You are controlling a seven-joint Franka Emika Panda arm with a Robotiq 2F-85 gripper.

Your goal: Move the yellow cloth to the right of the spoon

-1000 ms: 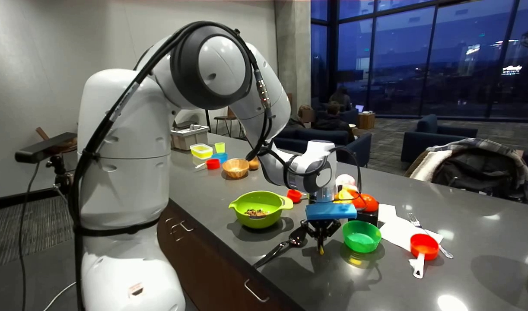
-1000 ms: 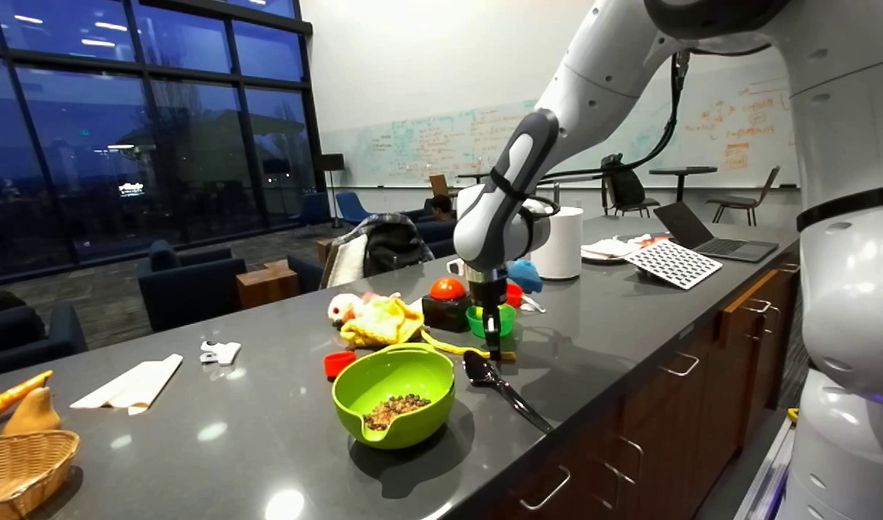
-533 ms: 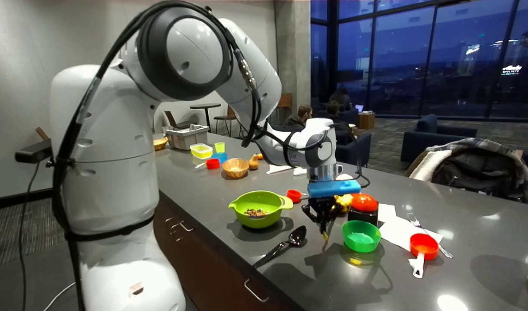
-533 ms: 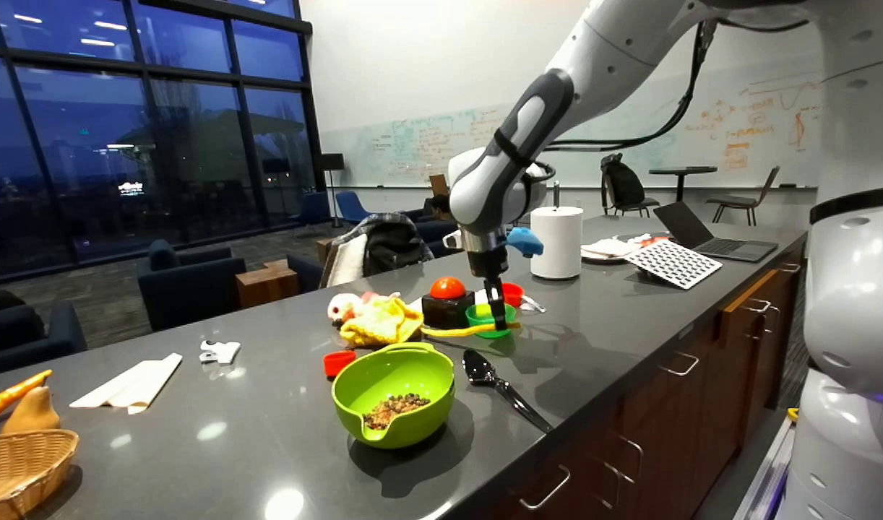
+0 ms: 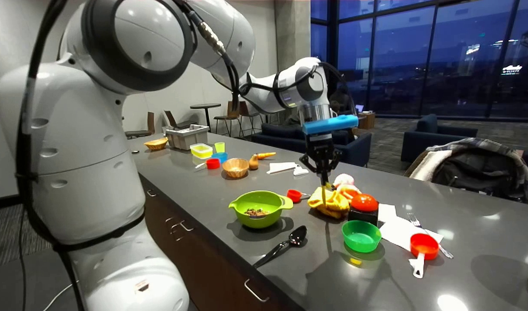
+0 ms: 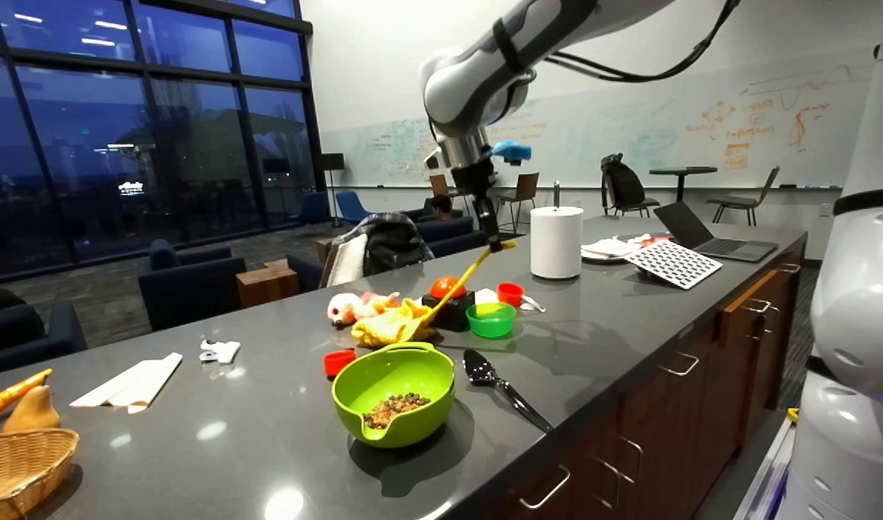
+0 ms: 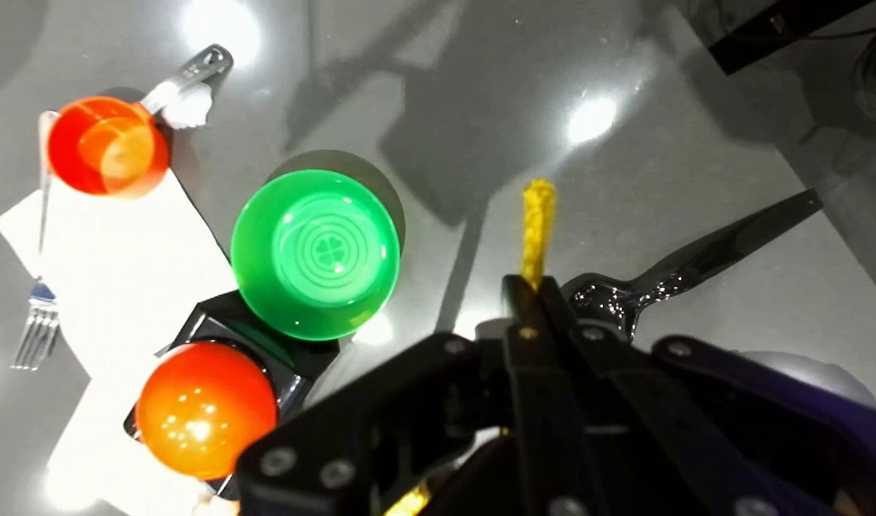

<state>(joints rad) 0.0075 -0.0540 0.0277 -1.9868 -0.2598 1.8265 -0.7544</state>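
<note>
The yellow cloth (image 5: pixel 331 203) lies bunched on the counter; it also shows in an exterior view (image 6: pixel 391 325). A thin strip of it rises taut to my gripper (image 5: pixel 326 185), whose fingers are shut on the strip's end; the gripper also shows in an exterior view (image 6: pixel 495 247). In the wrist view the strip's tip (image 7: pixel 537 229) sticks out past my gripper's fingertips (image 7: pixel 531 285). The black spoon (image 5: pixel 297 236) lies on the counter below and apart from the gripper, handle toward the counter's edge; it shows too in an exterior view (image 6: pixel 481 370) and the wrist view (image 7: pixel 667 279).
A green bowl with bits inside (image 5: pixel 259 209) stands by the spoon. A small green cup (image 5: pixel 361 236), a black block with a red dome (image 5: pixel 364 204) and a pink toy (image 6: pixel 347 309) stand beside the cloth. Red measuring cups (image 5: pixel 424 247) (image 5: pixel 294 195) are nearby.
My gripper has risen from near the counter by the spoon and moved away from the spoon. The held cloth strip has gone from lying low to slanting upward; the cloth's bunched body shifted slightly.
</note>
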